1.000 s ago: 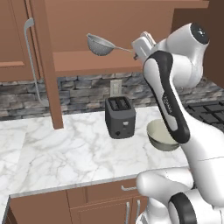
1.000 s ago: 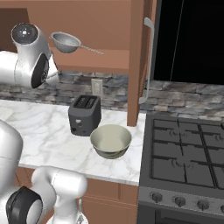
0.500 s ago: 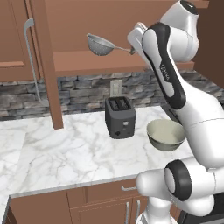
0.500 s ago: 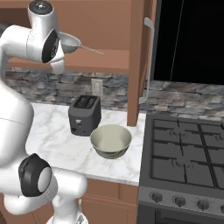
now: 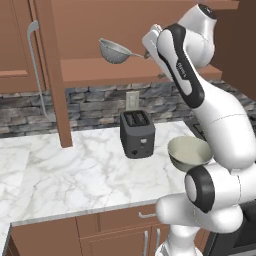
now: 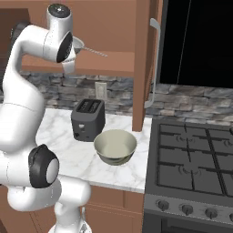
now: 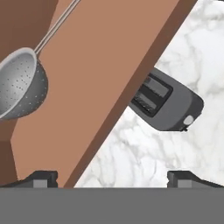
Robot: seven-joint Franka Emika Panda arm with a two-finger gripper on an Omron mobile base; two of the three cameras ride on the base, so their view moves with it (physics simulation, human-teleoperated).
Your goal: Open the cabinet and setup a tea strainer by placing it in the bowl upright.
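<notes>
The cabinet [image 5: 150,71] is open, its left door [image 5: 54,75] and right door [image 6: 142,63] swung out edge-on. The grey mesh tea strainer [image 5: 115,50] rests on the cabinet's shelf with its thin handle pointing right. It shows half behind my arm in the right base view [image 6: 80,44] and at the left of the hand view [image 7: 19,85]. My gripper [image 5: 149,44] hovers just right of the strainer's handle, at shelf height, not touching it. In the hand view the gripper [image 7: 111,177] is open, nothing between its fingertips [image 7: 41,177]. The beige bowl [image 6: 115,145] sits on the counter right of the toaster.
A dark toaster [image 5: 136,132] stands on the marble counter [image 5: 75,175] below the shelf. A black gas stove [image 6: 195,168] lies to the right of the bowl. Long silver bar handles [image 5: 34,65] hang on the open doors. A stone backsplash runs behind.
My arm has risen and the hand has shifted slightly left toward the strainer's handle. The strainer, bowl and toaster have stayed put. The gripper has stayed open.
</notes>
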